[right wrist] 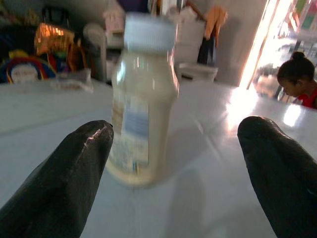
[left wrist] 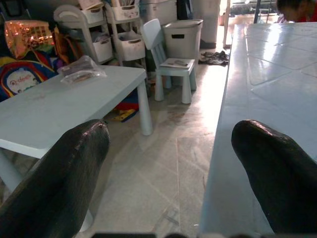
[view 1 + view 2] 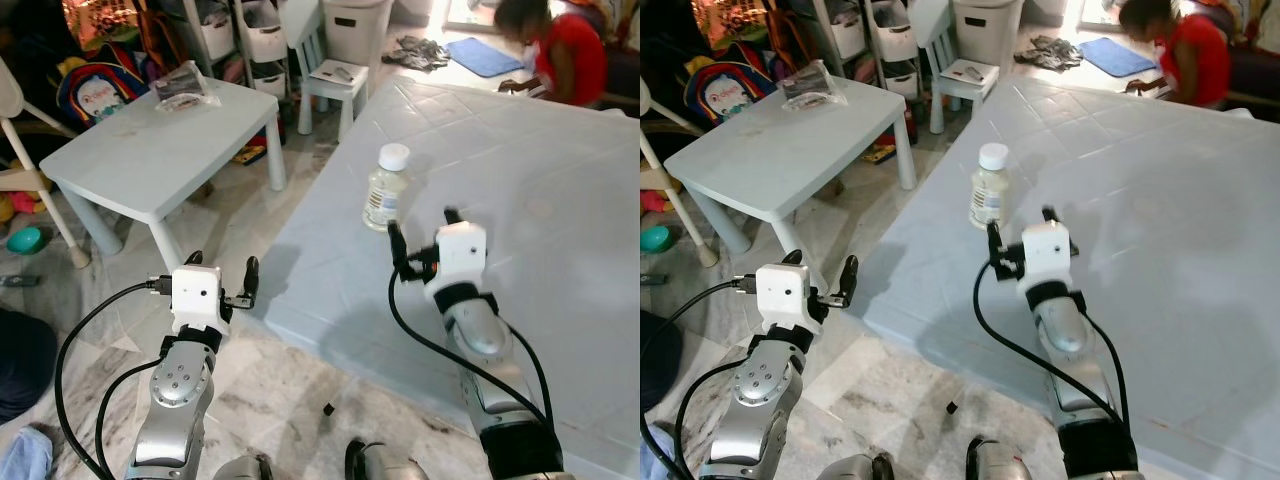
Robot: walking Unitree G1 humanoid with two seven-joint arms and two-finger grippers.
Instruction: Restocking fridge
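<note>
A small clear bottle [image 3: 385, 188] with a white cap and pale contents stands upright on the large pale tiled surface [image 3: 520, 180]. My right gripper [image 3: 420, 232] is open just short of it, low over the surface, fingers pointing at the bottle. In the right wrist view the bottle [image 1: 142, 99] sits ahead between the two black fingertips [image 1: 64, 183], not touched. My left gripper [image 3: 222, 268] is open over the floor beside the surface's near left edge, holding nothing.
A small white table [image 3: 150, 140] with a clear wrapped packet [image 3: 183, 86] stands to the left. A white stool [image 3: 335, 85], storage bins and toys line the back. A person in red [image 3: 565, 55] sits at the far right. Marble floor [image 3: 300, 400] lies below.
</note>
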